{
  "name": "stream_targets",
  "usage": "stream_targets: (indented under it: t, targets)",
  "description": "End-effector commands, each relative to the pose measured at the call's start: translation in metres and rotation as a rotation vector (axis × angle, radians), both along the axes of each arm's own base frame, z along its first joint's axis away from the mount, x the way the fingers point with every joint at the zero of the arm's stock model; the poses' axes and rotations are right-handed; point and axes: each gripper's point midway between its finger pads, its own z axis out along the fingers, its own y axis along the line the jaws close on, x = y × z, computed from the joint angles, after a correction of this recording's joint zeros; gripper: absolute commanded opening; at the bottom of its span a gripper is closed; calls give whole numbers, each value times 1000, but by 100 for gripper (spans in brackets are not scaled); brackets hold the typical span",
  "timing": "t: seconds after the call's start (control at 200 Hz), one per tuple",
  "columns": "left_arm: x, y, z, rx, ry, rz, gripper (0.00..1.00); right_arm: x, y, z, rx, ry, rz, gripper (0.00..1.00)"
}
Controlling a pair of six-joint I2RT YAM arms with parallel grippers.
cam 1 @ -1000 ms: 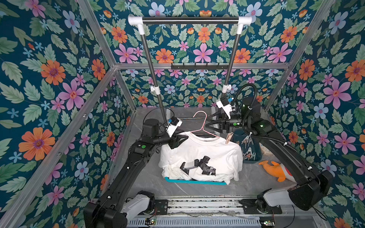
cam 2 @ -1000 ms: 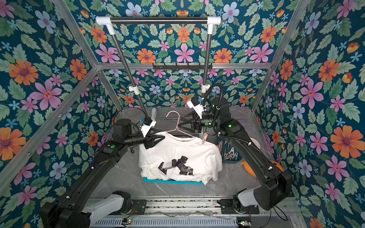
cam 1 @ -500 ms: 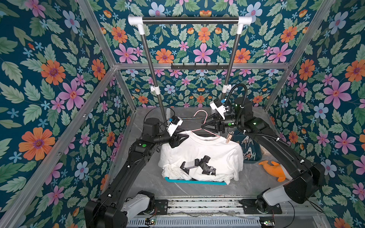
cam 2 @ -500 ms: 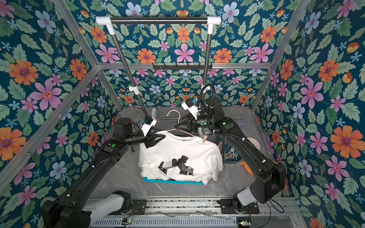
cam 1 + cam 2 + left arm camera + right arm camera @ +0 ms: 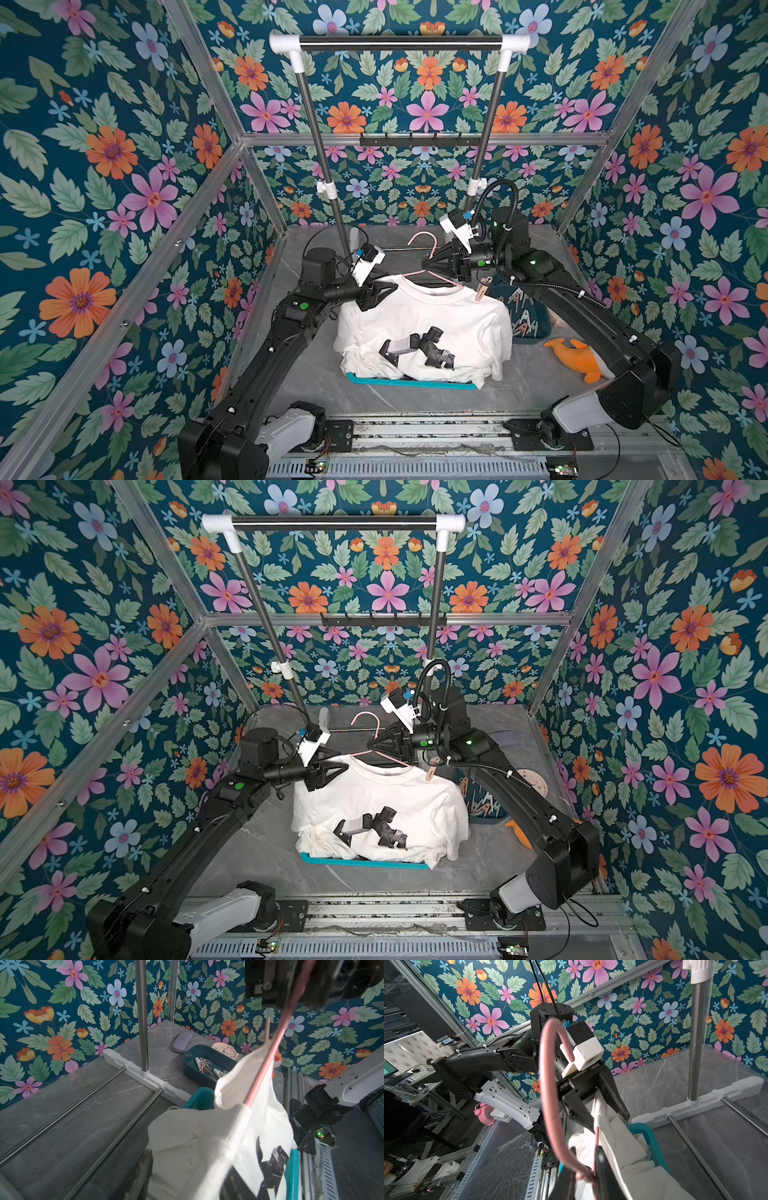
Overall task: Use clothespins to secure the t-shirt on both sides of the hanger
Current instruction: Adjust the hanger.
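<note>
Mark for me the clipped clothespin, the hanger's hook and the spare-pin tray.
clipped clothespin (image 5: 482,289), in a top view, mid-body
hanger (image 5: 545,1084), right wrist view, on its pink hook
clothespin tray (image 5: 195,1078), left wrist view, near outer wall

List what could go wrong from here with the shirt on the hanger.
1. Only one clothespin is clipped on. The t-shirt shoulder in the left gripper has no peg and may slide off the hanger if released.
2. The right gripper pinches the thin hanger at its neck, so it might swivel or slip.
</note>
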Motion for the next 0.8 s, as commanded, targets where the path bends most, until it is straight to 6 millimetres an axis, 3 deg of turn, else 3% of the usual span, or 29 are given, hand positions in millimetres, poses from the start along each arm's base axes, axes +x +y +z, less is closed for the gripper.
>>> stream_targets:
  t: [0.0,0.065,0.165,0.305,0.375,0.52,0.795]
  targets:
    - [0,-1,8,-17,-31,-1,0,2,1,5,17,-39,-5,10]
    - [0,0,8,-14,-33,1,0,1,1,6,19,-48,-4,6]
    - [-2,1,6,-4,-35,0,17,-1,-1,11,25,-75,-5,0]
    - [-3,2,8,8,-28,0,66,-5,-4,15,20,-100,13,0]
    - [-5,4,10,22,-40,0,82,-5,-8,17,24,-111,31,0]
    - [-6,11,15,59,-70,18,89,0,-22,29,62,-128,61,0]
    - [4,18,23,18,-50,-18,88,4,-26,37,50,-114,114,0]
